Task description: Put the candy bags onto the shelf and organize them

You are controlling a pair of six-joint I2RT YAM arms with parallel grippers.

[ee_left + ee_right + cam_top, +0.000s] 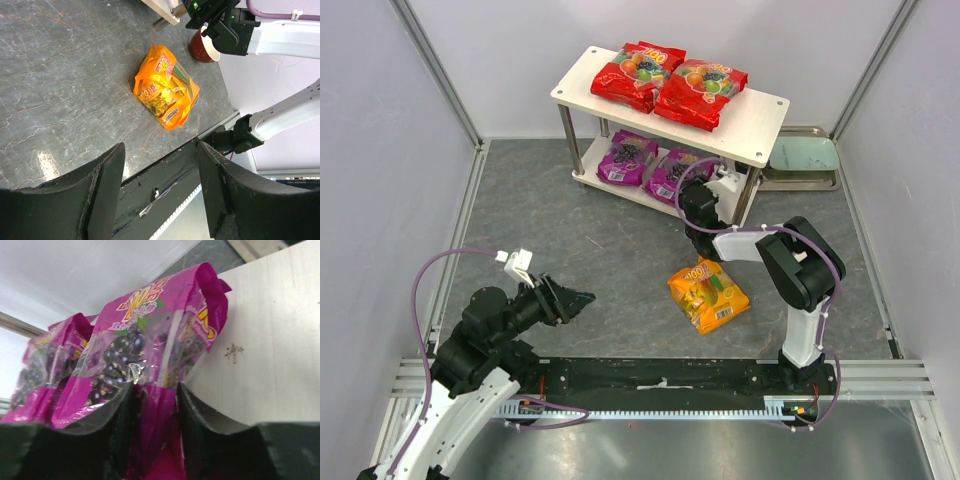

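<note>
The shelf [760, 110] stands at the back. Two red candy bags [635, 72] [701, 92] lie on its top board. Two purple bags lie on the lower board, one to the left [627, 157] and one to the right [670, 175]. My right gripper [692, 195] reaches to the lower board; in the right wrist view its jaws [155, 400] are closing around the near edge of the right purple bag [150, 340], which rests on the board [270, 350]. The orange bag [708, 293] lies on the table, also in the left wrist view [165, 92]. My left gripper [582, 297] is open and empty, left of it.
A pale green metal tray [802, 160] sits right of the shelf by the back wall. White walls enclose the table on three sides. The right arm [800, 270] arches over the table just right of the orange bag.
</note>
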